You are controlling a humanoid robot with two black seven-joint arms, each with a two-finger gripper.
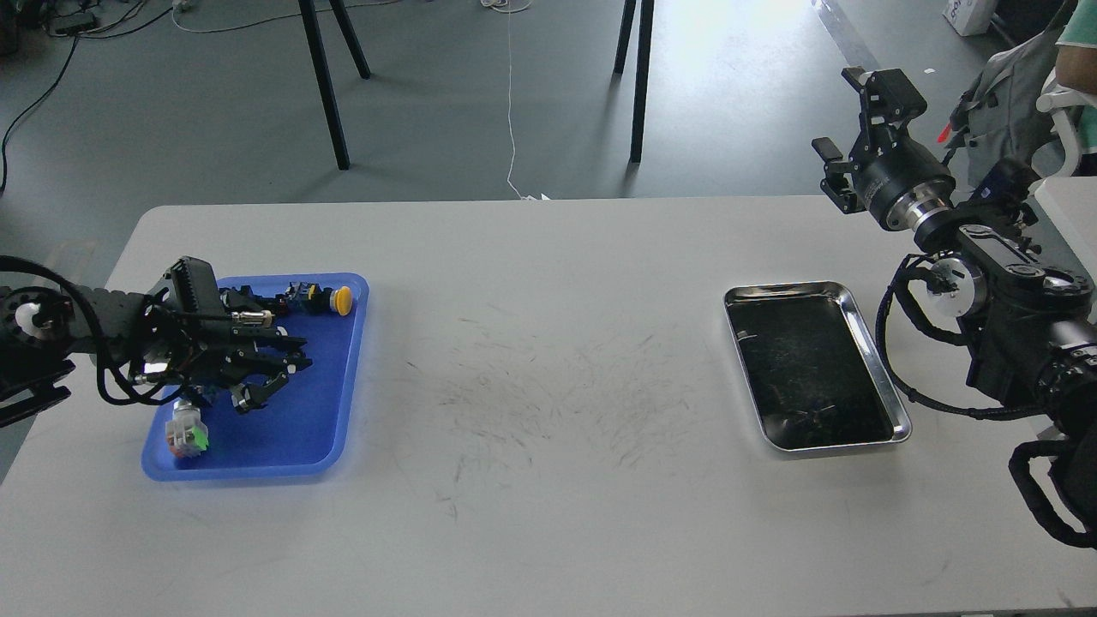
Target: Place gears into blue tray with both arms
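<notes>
The blue tray (330, 428) lies at the table's left end. My left gripper (278, 377) hangs low over the tray's middle, its fingers nearly closed with nothing clearly between them. The gripper's black body hides part of the tray floor, and I cannot pick out any gears against it. My right gripper (844, 111) is raised high at the far right, beyond the table's back edge, open and empty. No gears show in the steel tray (866, 338) below it.
In the blue tray lie a yellow-capped switch (341, 298) at the back and a white-and-green switch (188, 433) at the front left. The steel tray has a dark, scuffed floor. Black stand legs (326, 94) rise behind the table.
</notes>
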